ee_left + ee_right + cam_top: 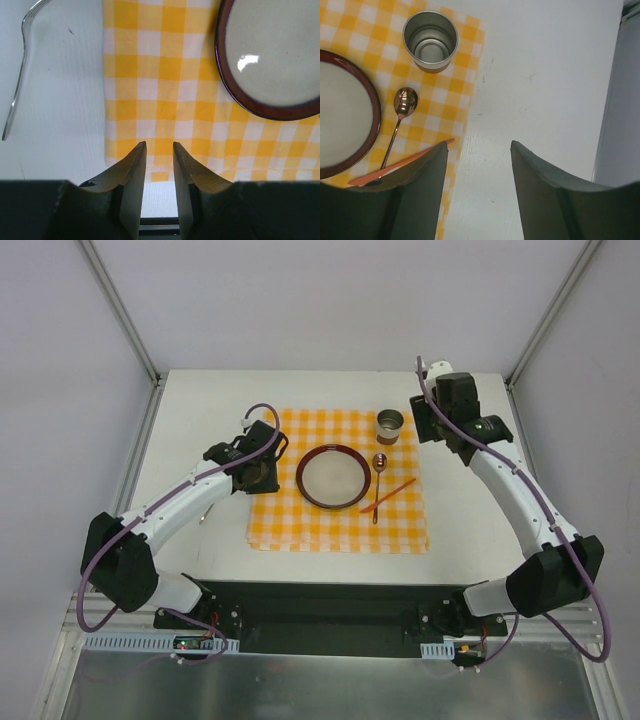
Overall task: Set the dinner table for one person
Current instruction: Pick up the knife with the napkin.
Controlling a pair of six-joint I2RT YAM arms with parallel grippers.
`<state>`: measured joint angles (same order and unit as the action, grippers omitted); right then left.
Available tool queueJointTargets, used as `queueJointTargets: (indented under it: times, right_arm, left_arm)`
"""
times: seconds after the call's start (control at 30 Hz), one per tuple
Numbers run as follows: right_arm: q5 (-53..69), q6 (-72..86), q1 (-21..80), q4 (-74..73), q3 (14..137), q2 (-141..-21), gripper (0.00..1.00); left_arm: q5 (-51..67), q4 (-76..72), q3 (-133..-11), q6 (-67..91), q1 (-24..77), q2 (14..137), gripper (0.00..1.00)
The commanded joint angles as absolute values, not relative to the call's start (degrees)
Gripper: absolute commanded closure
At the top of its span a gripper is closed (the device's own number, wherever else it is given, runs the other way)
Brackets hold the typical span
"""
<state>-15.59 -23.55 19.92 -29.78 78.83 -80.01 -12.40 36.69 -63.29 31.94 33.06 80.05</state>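
We see plate (332, 478), cup (390, 426), spoon (379, 480) on mat (300, 530); fork (15, 75) on table (200, 400).
L gripper (159, 145) jaws barely apart, holding nothing; R gripper (479, 145) jaws wide, holding nothing.

No legible text, labels, brands or numbers anywhere; cup (430, 45), plate (332, 477), tabletop (200, 410) all unmarked.

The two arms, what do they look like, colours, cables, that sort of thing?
The left arm and right arm have white links and black joints, each carrying a purple cable. The left tool and right tool have dark, tapered fingers.
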Motion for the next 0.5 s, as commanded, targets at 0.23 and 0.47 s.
queueJointTargets:
  times: [0.23, 0.47]
  right_arm:
    - [-8.61, -22.77, 14.59, -33.94, 72.70, -79.28, 0.43]
    - [-8.61, -17.58, 14.24, -28.22, 61.36, -72.51, 0.43]
  left_arm:
    - [-12.31, 37.88, -63.63, 31.03, 33.57, 77.34, 0.72]
    - [-11.34, 37.79, -64.60, 31.20, 33.57, 78.40, 0.72]
